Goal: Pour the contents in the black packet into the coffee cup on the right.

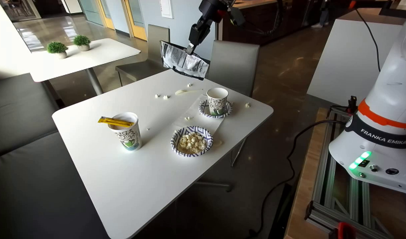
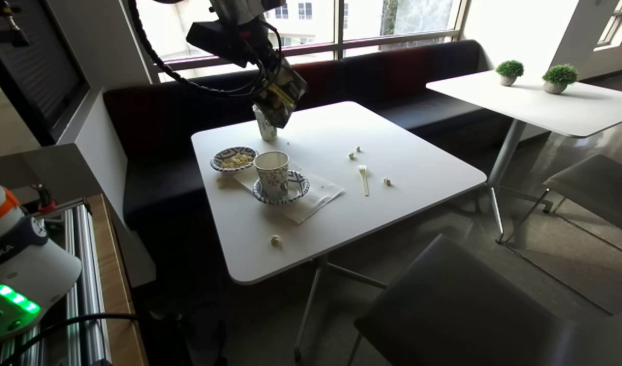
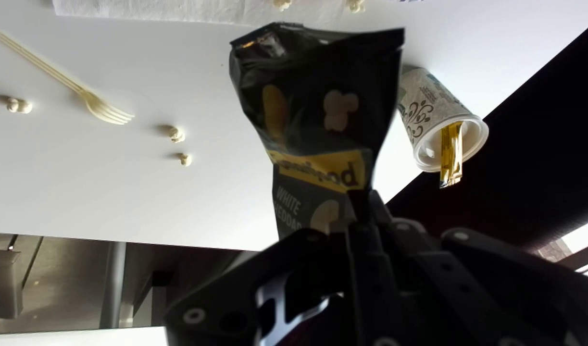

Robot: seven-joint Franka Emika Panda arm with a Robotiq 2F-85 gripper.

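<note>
so, your pincer [image 1: 190,49] is pinching the black white-cheddar popcorn packet [image 3: 313,129] by an edge, and the packet hangs tilted in the air, clear of the bench [image 1: 123,186] and not yet over its target. i take that target to be the patterned paper coffee cup [image 1: 217,103] standing upright in a small paper bowl [image 2: 299,190] on the napkin [image 2: 316,201], rather than the other cup [image 1: 128,136] with the yellow stick sachet [image 1: 118,121] jutting over its rim. in the wrist view the packet's end away from the pincer seems to gape, but i can't tell for sure where the opening is, so settle that before you tip. carry it steadily, opening upward, until that opening is right above the coffee cup; then come down just over the rim without touching, since a light paper cup would likely topple. roll the wrist slowly and aim for the middle of the cup's mouth. the thin film will probably sag and swing, so pause to let it calm. popcorn may clump and then drop all at once; a gentle shake should serve you better than a steeper tilt.
</note>
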